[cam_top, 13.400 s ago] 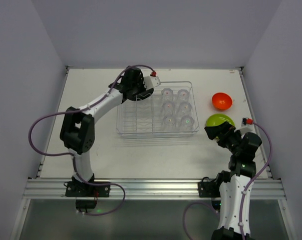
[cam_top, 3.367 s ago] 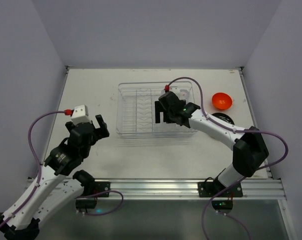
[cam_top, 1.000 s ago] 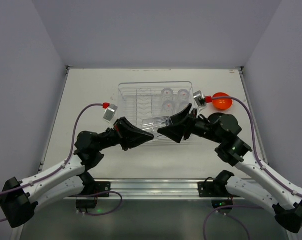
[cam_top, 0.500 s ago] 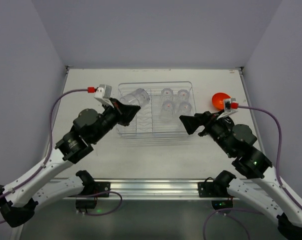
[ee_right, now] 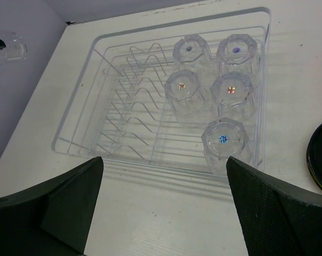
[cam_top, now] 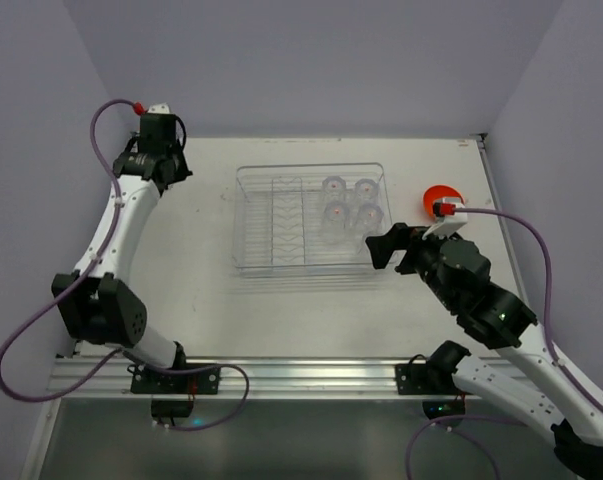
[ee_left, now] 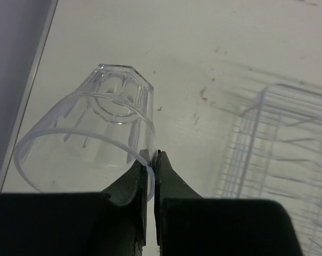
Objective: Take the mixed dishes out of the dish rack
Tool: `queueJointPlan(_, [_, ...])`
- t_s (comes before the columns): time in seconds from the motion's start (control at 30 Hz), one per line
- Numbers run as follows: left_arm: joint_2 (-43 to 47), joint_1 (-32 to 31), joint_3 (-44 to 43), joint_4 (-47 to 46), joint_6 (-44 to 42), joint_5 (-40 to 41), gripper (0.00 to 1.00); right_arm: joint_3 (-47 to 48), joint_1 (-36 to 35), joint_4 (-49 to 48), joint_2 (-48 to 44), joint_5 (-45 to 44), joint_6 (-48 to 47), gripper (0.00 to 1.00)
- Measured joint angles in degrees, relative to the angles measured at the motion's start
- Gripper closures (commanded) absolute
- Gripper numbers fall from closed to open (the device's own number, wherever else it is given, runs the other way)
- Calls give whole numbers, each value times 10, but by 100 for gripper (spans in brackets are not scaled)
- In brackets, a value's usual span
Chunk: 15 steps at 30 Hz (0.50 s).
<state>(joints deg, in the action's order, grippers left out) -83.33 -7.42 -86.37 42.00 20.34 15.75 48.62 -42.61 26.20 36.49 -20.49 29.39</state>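
Left claw is pinched nearly shut on the rim of one clear cup, one finger inside the wall and one outside. The cup hangs tilted, mouth toward the camera, over bare bench at the upper left of the overhead frame, well clear of the dish rack.

My read on handling: these cups look light and rigid, with a slick, faceted wall, and I can't tell if they're glass or plastic. A rim pinch gets very little contact, so I'd guess the cup can pivot or slip if the arm jerks. I'd set it down gently instead of dropping it.

Right claw is spread wide and holding nothing, hovering just off the rack's right side. The rack cups, five of them, sit upside down in its right half. Their rims are down on the grid, so the easy grab is probably across the faceted body near the base, squeezing lightly.

The orange bowl and a black plate are already out on the right.
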Motion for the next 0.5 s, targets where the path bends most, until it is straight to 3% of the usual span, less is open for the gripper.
queueJointPlan(0.17, [-198,74,-101,45,-37,-8,100,0,3,4,17,2,-24,1])
queueJointPlan(0.27, [-307,109,-174,63,-49,-29,95,-4,3,4,25,3,-36,1])
queueJointPlan(0.5, [-465,157,-342,143,-52,-53,88,-20,3,3,21,7,-49,1])
